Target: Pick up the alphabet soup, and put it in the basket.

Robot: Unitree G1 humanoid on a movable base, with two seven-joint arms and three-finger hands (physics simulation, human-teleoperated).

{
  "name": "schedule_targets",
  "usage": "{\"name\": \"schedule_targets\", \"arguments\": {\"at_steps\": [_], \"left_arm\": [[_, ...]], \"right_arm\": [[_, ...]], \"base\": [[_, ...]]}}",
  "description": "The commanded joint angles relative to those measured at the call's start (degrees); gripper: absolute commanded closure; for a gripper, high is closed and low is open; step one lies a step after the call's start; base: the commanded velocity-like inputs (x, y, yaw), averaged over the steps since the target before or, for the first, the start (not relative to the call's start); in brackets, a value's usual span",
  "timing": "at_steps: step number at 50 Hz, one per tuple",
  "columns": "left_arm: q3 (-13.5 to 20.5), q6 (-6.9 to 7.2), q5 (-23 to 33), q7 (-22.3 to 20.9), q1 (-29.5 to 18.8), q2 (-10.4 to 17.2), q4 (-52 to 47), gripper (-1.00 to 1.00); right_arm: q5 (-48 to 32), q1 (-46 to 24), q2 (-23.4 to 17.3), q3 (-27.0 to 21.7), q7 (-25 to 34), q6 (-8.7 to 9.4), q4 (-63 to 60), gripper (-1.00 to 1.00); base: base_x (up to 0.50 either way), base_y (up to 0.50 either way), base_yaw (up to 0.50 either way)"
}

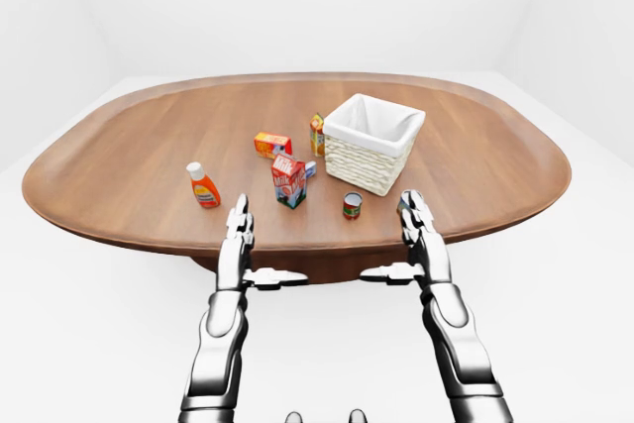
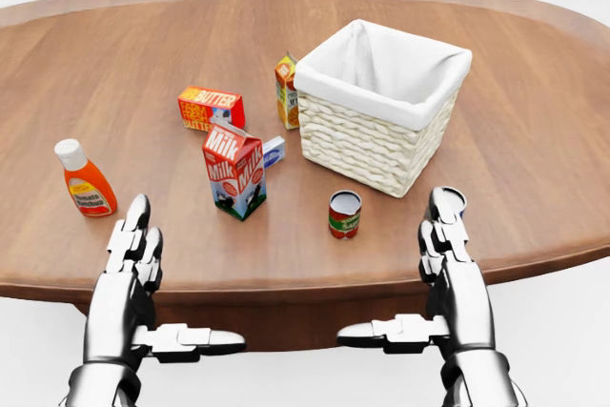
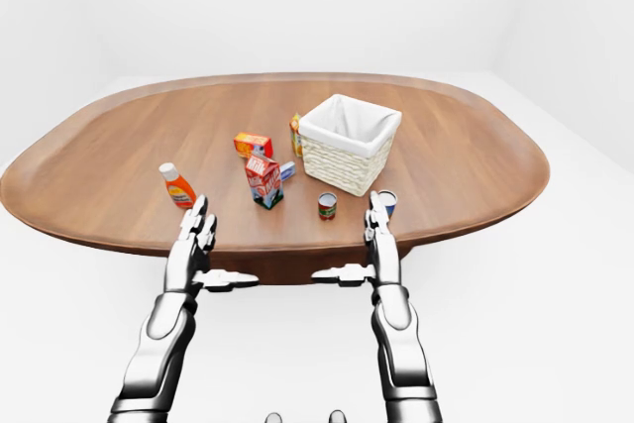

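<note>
A small can with a red and green label stands upright on the wooden table, just below the white-lined wicker basket. A second can with a blue and white label shows at my right hand's fingertips, mostly hidden by them. I cannot read either label. My left hand and right hand hover at the table's near edge, both open and empty, thumbs pointing inward. The red can lies between them, nearer the right hand.
A milk carton stands left of the red can, with a small blue box behind it. A butter box and an orange carton sit by the basket's left side. An orange sauce bottle stands above my left hand.
</note>
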Motion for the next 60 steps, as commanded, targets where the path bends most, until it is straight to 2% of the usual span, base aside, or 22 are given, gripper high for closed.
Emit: {"name": "schedule_targets", "arguments": {"at_steps": [1, 6, 9, 18, 19, 24, 25, 29, 30, 35, 36, 37, 40, 42, 50, 54, 56, 60], "left_arm": [[1.05, -1.05, -0.48, -1.65, 0.20, 0.58, 0.24, -1.00], [0.72, -1.47, -0.22, -2.08, 0.53, 0.54, -0.43, -1.00], [0.63, -2.48, 0.21, -2.33, 0.79, 0.62, -0.70, -1.00], [1.20, -2.59, -0.04, -2.51, 1.37, 0.69, -3.69, -1.00], [1.52, -2.07, -0.69, -2.46, 1.67, 0.62, -5.35, -1.00], [1.53, -2.02, -0.74, -2.44, 1.70, 0.62, -5.47, -1.00], [1.92, -2.47, -0.52, -1.79, 2.41, 0.69, -9.52, -1.00], [1.96, -2.47, -0.49, -1.77, 2.46, 0.67, -9.81, -1.00], [2.12, -2.17, -0.66, -1.62, 3.06, 0.63, -12.38, -1.00], [2.93, -1.00, -1.62, -1.03, 3.48, 0.51, -16.15, -1.00], [2.99, -1.21, -1.53, -0.91, 3.57, 0.51, -16.54, -1.00], [3.05, -1.63, -1.30, -0.78, 3.69, 0.54, -17.11, -1.00], [3.10, -1.00, -1.96, -1.13, 3.82, 0.50, -18.73, -1.00], [2.87, -2.55, -0.93, -1.37, 4.15, 0.64, -19.37, -1.00], [3.14, -2.00, -1.19, -1.72, 4.71, 0.43, -22.62, -1.00], [3.36, -2.60, -0.96, -1.63, 4.68, 0.47, -23.14, -1.00], [3.79, 0.05, -3.96, -1.83, 4.73, -0.02, -24.34, -1.00], [3.74, -0.75, -3.40, -1.59, 4.77, 0.28, -24.31, -1.00]], "right_arm": [[2.68, -0.33, -0.78, -1.87, 1.20, 0.51, 0.56, -1.00], [1.45, -0.32, -1.05, -1.46, 1.17, -0.60, 0.68, -1.00], [-0.64, -0.07, -1.04, -0.93, 0.71, -1.69, 0.28, -1.00], [-0.27, 0.01, -1.01, -1.63, 0.62, -1.02, -1.09, -1.00], [-0.06, 0.13, -1.00, -1.79, 0.57, -0.91, -1.93, -1.00], [-0.05, 0.14, -1.00, -1.80, 0.57, -0.90, -1.99, -1.00], [-0.02, 0.97, -0.98, -2.14, -0.17, 0.06, -6.73, -1.00], [-0.04, 1.03, -0.96, -2.18, -0.20, 0.16, -7.08, -1.00], [0.08, 1.40, -0.90, -2.30, -0.43, 0.74, -8.81, -1.00], [0.10, 1.63, -0.93, -2.65, -0.78, 1.08, -10.76, -1.00], [-0.10, 1.66, -0.98, -2.67, -0.81, 0.91, -10.88, -1.00], [-0.74, 1.60, -1.12, -2.61, -0.87, -0.02, -10.73, -1.00], [-1.14, 1.82, -1.05, -2.62, -0.89, 0.13, -12.33, -1.00], [-2.04, 2.11, -1.12, -2.44, -0.80, -0.88, -13.30, -1.00], [-3.44, 2.41, -1.08, -2.69, -0.89, -0.64, -16.13, -1.00], [-2.76, 2.56, -0.98, -3.17, -0.82, -0.04, -17.40, -1.00], [-2.75, 2.66, -0.94, -3.22, -0.95, -0.09, -18.15, -1.00], [-2.73, 2.91, -0.85, -3.17, -1.00, 0.04, -19.00, -1.00]], "base": [[0.00, 0.00, 0.00], [0.00, 0.00, 0.00], [0.00, 0.00, 0.00], [0.00, 0.00, 0.00], [0.00, 0.00, 0.00], [0.00, 0.00, 0.00], [0.00, 0.00, 0.00], [0.00, 0.00, 0.00], [0.00, 0.00, 0.00], [0.00, 0.00, 0.00], [0.00, 0.00, 0.00], [0.00, 0.00, 0.00], [0.00, 0.00, 0.00], [0.00, 0.00, 0.00], [0.00, 0.00, 0.00], [0.00, 0.00, 0.00], [0.00, 0.00, 0.00], [0.00, 0.00, 0.00]]}}
